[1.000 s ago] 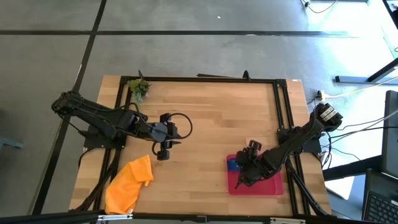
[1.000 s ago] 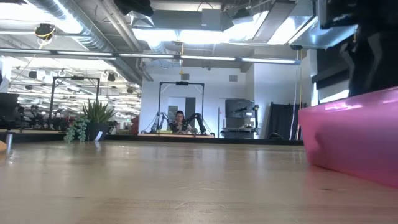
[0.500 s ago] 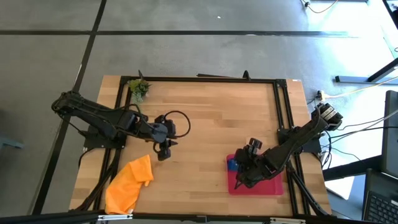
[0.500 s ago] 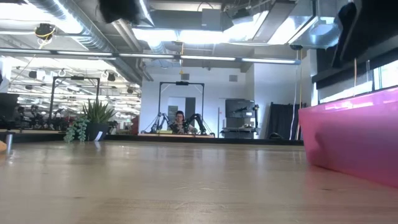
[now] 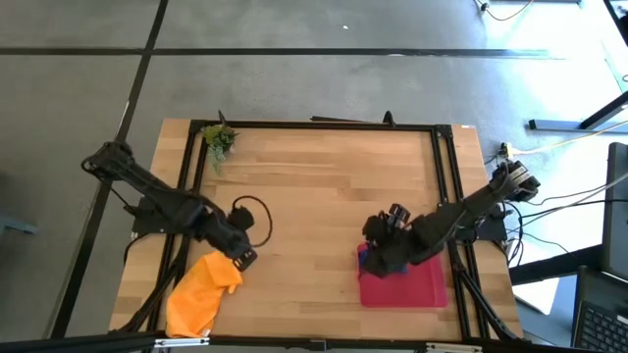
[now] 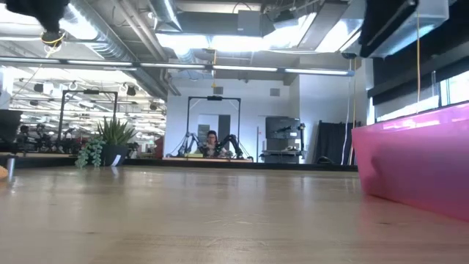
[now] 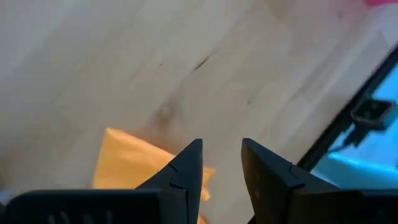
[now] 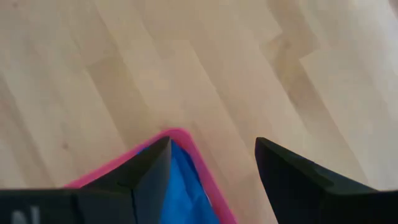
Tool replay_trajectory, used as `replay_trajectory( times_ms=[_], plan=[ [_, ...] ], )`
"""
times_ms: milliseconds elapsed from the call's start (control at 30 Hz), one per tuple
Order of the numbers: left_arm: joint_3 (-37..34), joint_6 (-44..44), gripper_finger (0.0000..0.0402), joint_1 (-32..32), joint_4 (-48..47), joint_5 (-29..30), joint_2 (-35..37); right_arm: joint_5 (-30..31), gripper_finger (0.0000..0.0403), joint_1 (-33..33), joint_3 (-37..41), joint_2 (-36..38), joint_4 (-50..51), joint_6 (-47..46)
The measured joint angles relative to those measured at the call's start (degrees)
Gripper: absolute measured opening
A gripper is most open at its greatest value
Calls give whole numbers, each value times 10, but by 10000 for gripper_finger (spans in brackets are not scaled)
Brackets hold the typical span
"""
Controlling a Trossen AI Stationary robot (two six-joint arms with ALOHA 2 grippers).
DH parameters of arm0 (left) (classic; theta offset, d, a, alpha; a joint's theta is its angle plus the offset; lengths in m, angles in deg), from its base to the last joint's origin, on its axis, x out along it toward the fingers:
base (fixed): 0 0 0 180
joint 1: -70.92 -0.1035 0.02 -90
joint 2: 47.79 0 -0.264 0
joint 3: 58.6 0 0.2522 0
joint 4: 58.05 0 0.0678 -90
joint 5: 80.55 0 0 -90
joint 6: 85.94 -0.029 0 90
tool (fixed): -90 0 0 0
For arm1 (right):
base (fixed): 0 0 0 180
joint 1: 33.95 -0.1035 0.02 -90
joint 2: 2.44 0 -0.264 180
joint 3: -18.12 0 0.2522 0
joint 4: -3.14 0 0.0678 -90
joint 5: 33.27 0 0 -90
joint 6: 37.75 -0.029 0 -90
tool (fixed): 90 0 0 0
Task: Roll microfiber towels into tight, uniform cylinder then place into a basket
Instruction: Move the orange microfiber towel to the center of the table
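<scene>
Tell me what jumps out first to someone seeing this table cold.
The bright orange towel lies crumpled at the table's near left corner, with the left end effector, open and empty, above its upper edge. Across the table, the red tray sits near the right edge, with a blue towel in its corner. The right end effector hovers open over that corner.

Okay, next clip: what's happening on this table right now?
A two-arm robot is putting away towels. The blue towel already lies in the red tray, with the open right gripper above the tray's corner. The open left gripper hovers at the edge of the orange towel, which lies loose and unrolled on the table.
</scene>
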Motion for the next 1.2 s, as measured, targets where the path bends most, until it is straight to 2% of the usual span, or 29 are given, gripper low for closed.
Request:
replay_trajectory(
  times_ms=[200, 500, 700, 1200],
  plan=[
    [0, 135, 102, 59, 1, 1, -45, -78, 234, 68, -15, 8, -57, 48],
    [0, 193, 102, 105, 10, -5, -133, -188, 234, 148, -43, 8, -213, 209],
    [0, 212, 102, 124, 35, -20, -188, -212, 234, 174, -50, 8, -261, 269],
    [0, 224, 102, 132, 80, -19, -255, -243, 234, 206, -50, 8, -261, 316]
  ],
)
